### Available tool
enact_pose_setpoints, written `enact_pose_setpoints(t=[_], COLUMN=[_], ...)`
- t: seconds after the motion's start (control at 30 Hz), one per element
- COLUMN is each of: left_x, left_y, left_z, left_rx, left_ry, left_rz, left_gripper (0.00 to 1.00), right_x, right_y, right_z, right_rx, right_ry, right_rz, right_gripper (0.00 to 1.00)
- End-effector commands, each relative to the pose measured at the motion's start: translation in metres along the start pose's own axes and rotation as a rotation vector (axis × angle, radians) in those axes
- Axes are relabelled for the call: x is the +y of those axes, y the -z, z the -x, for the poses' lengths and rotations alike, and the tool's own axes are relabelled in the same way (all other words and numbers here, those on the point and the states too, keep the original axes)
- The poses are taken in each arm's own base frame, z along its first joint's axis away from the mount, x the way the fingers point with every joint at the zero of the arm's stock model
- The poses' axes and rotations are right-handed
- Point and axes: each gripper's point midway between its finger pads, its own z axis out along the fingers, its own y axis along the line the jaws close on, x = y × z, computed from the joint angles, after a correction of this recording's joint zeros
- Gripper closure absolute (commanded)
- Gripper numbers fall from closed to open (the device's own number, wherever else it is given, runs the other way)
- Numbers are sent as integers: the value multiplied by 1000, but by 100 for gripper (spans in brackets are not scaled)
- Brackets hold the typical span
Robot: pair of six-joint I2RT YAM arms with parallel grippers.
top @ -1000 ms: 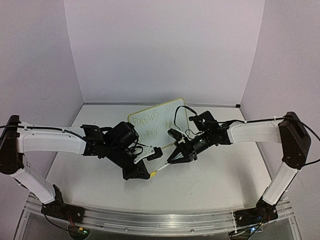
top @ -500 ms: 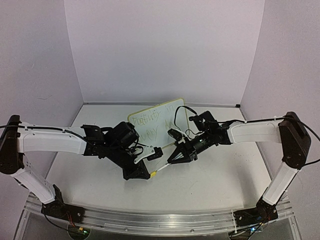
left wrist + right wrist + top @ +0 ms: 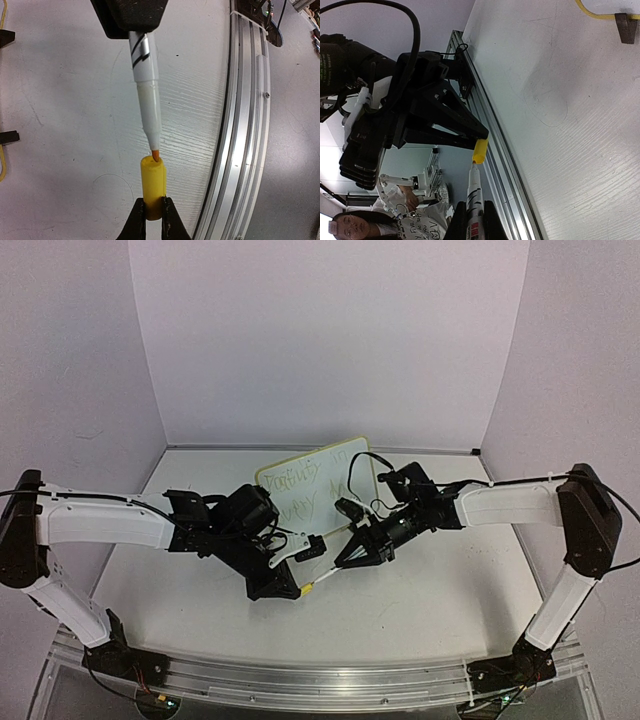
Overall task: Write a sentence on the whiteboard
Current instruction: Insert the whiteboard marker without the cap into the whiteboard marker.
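The left gripper [image 3: 154, 214] is clenched on the closed end of a yellow cap [image 3: 153, 186], with the open mouth turned toward the other arm. The right gripper [image 3: 472, 216] is clamped on the barrel of a marker [image 3: 145, 95], with the orange tip pointing forward.

The coming move seems to be the capping, and it turns on one relation: the tip sits just at the mouth of the cap, touching its rim or only a little inside. The long axis of the marker is nearly in line with the cap but leans slightly, and the tip meets the mouth a bit off its centre. A short push along this axis would probably seat it, if the lean is corrected first.

In the top view this axis runs on a diagonal, from the right gripper down toward the left one.

The whiteboard [image 3: 312, 478] stands behind both grippers, at the far middle of the table [image 3: 420, 610]. The two arms look about equally near to it. The sentence [image 3: 297, 483] shows on its face in two faint lines, and the words cannot be read. The writing itself looks finished.

The table is white and scuffed with thin marks. A metal rail [image 3: 246, 130] runs along the near edge, and pale lilac walls [image 3: 330, 340] close the space on three sides.
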Motion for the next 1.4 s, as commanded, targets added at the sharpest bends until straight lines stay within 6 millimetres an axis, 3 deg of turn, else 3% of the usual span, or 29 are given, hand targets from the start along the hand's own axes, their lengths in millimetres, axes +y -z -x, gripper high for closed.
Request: enact_pose_setpoints(t=[0.0, 0.7, 1.37], left_x=[-2, -5, -6], left_y=[10, 13, 11], left_z=[24, 30, 50], left_rx=[-68, -88, -116], left_ry=[-20, -26, -28], left_rz=[10, -5, -22], left_gripper=[100, 100, 100], right_x=[9, 6, 13], right_y=[-1, -7, -36], right_z=[4, 5, 3], right_rx=[7, 19, 88], right_ry=[42, 44, 77], right_rz=[19, 17, 73], right_gripper=[100, 100, 100])
